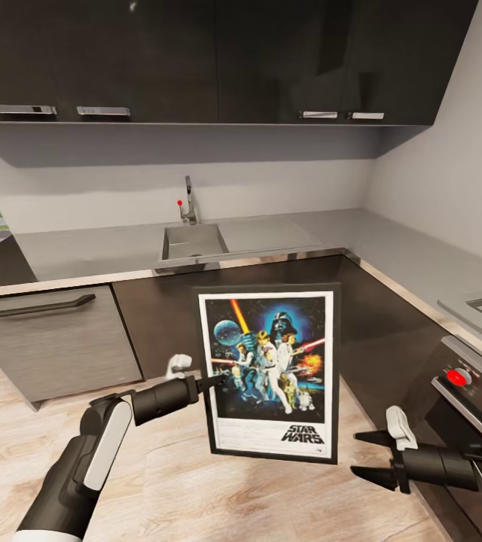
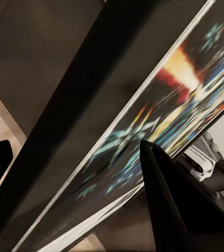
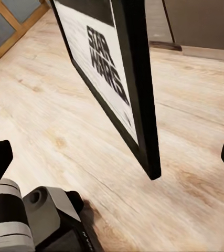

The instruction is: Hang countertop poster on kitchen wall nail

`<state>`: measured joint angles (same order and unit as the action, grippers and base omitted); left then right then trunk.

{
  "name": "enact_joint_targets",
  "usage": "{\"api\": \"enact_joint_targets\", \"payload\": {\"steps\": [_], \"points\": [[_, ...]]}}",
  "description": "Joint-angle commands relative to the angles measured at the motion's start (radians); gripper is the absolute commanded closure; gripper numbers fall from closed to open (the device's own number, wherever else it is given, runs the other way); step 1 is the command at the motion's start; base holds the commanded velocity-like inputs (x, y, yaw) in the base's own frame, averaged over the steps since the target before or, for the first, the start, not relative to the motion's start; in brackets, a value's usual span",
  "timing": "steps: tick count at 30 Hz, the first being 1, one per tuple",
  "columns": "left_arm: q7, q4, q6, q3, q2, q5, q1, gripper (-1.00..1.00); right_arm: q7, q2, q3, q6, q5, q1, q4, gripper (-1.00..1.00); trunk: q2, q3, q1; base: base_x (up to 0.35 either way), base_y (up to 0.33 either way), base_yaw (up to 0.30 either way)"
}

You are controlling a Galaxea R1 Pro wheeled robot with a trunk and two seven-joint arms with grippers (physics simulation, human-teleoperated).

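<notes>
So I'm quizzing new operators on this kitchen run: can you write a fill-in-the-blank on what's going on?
1. The poster is held by the ____ gripper.
2. The right gripper has its jaws ____ and holds nothing.
3. The logo at the poster's bottom reads ____.
4. Set into the countertop is a ____ with a tap behind it.

Missing words: left; open; STAR WARS; sink

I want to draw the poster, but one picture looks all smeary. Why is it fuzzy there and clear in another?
Head view: the black-framed Star Wars poster is sharp and evenly lit. Left wrist view: the poster sits very close and steeply slanted, so its art smears. Right wrist view: the logo is readable, and the right claw's open jaws are clear of the poster's edge.
</notes>
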<state>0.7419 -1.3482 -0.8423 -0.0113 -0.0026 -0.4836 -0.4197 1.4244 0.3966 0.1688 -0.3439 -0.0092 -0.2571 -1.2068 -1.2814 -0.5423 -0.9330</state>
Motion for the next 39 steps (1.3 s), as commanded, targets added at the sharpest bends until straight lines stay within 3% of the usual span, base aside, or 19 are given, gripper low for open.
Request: {"api": "enact_joint_targets", "payload": {"steps": [1, 22, 30, 39], "points": [[0.004, 0.000, -0.005, -0.003, 0.000, -0.003, -0.001, 1.00, 0.005, 0.000, -0.003, -0.010, -0.001, -0.001, 0.000, -1.00, -0.001, -0.001, 0.000, 0.000, 0.000, 0.000], [0.002, 0.002, -0.004, -0.024, -0.006, -0.003, -0.001, 1.00, 0.010, -0.005, -0.020, -0.010, -0.009, -0.001, 0.000, -1.00, -0.001, -0.001, 0.000, 0.000, 0.000, 0.000], [0.001, 0.003, -0.003, -0.058, -0.007, -0.003, -0.001, 1.00, 0.010, -0.011, -0.022, -0.010, -0.009, -0.001, 0.000, -1.00, -0.001, -0.001, 0.000, 0.000, 0.000, 0.000], [0.001, 0.003, -0.003, -0.062, -0.008, -0.003, -0.001, 1.00, 0.010, -0.012, -0.023, -0.010, -0.009, -0.001, 0.000, -1.00, -0.001, -0.001, 0.000, 0.000, 0.000, 0.000]]}}
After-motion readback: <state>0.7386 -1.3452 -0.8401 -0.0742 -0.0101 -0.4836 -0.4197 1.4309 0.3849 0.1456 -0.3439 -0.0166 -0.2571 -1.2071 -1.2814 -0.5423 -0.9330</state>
